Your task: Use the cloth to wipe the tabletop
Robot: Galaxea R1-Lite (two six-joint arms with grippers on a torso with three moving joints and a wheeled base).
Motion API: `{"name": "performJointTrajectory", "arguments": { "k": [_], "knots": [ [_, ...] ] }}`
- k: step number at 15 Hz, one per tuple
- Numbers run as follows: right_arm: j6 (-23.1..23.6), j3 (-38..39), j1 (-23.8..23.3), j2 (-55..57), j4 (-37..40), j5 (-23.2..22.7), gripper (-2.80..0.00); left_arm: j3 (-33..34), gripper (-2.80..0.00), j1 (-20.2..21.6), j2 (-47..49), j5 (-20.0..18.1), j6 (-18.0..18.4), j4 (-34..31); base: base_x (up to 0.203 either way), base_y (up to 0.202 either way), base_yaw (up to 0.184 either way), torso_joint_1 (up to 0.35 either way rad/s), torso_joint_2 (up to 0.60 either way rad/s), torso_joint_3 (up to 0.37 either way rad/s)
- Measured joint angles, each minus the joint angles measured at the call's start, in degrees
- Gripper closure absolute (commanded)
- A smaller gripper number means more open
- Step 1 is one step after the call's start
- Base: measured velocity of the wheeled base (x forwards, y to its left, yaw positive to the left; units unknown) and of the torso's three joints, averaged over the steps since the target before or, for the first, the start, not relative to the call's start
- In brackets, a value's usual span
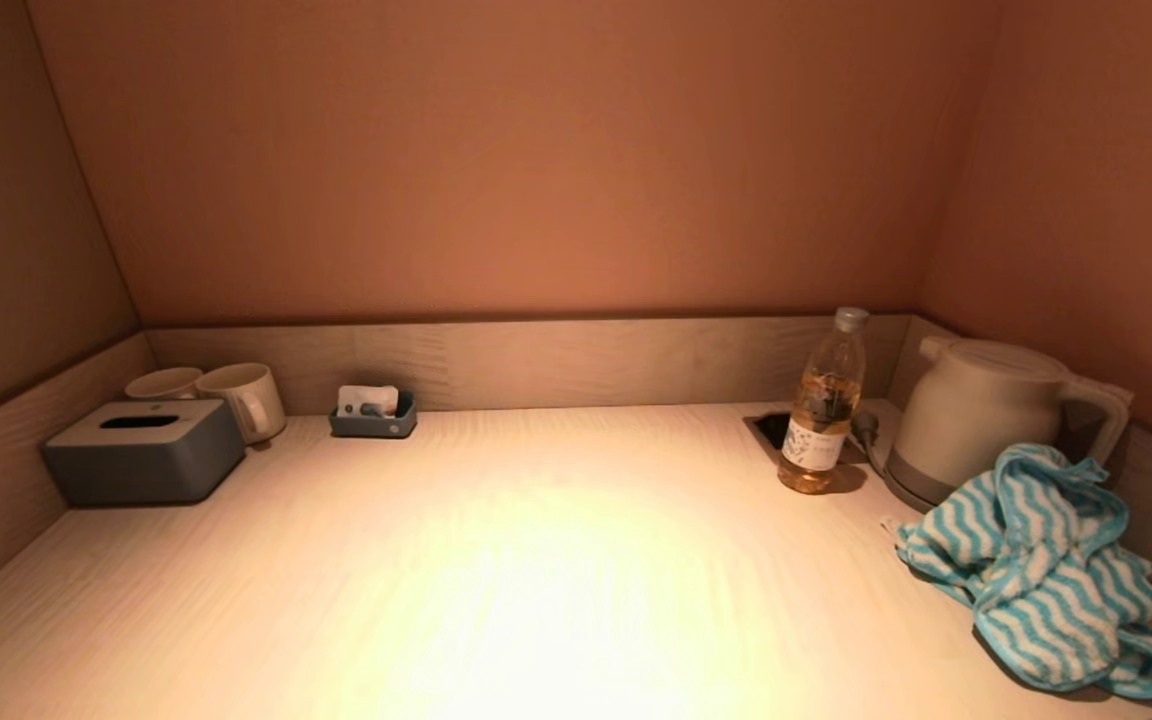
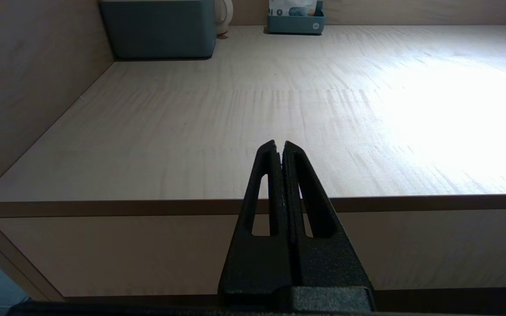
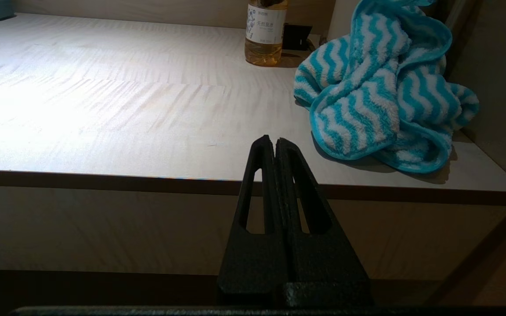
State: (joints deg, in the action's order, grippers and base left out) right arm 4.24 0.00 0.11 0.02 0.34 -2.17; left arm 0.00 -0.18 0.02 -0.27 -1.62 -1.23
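A crumpled cloth with teal and white zigzag stripes lies on the pale wooden tabletop at the right, in front of the kettle. It also shows in the right wrist view. My right gripper is shut and empty, held before the table's front edge, short of the cloth. My left gripper is shut and empty, held before the front edge on the left side. Neither arm shows in the head view.
A white kettle stands at the back right, with a bottle of amber liquid beside a recessed socket. At the back left are a grey tissue box, two cups and a small grey tray. Walls enclose three sides.
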Motion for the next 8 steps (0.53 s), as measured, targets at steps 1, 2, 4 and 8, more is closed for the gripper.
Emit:
{"name": "performJointTrajectory", "arguments": {
  "k": [1, 2, 4, 8],
  "knots": [
    [0.0, 0.0, 0.0, 0.0, 0.0, 0.0, 0.0, 0.0, 0.0, 0.0, 0.0, 0.0, 0.0, 0.0, 0.0, 0.0, 0.0, 0.0, 0.0, 0.0],
    [0.0, 0.0, 0.0, 0.0, 0.0, 0.0, 0.0, 0.0, 0.0, 0.0, 0.0, 0.0, 0.0, 0.0, 0.0, 0.0, 0.0, 0.0, 0.0, 0.0],
    [0.0, 0.0, 0.0, 0.0, 0.0, 0.0, 0.0, 0.0, 0.0, 0.0, 0.0, 0.0, 0.0, 0.0, 0.0, 0.0, 0.0, 0.0, 0.0, 0.0],
    [0.0, 0.0, 0.0, 0.0, 0.0, 0.0, 0.0, 0.0, 0.0, 0.0, 0.0, 0.0, 0.0, 0.0, 0.0, 0.0, 0.0, 0.0, 0.0, 0.0]
  ]
}}
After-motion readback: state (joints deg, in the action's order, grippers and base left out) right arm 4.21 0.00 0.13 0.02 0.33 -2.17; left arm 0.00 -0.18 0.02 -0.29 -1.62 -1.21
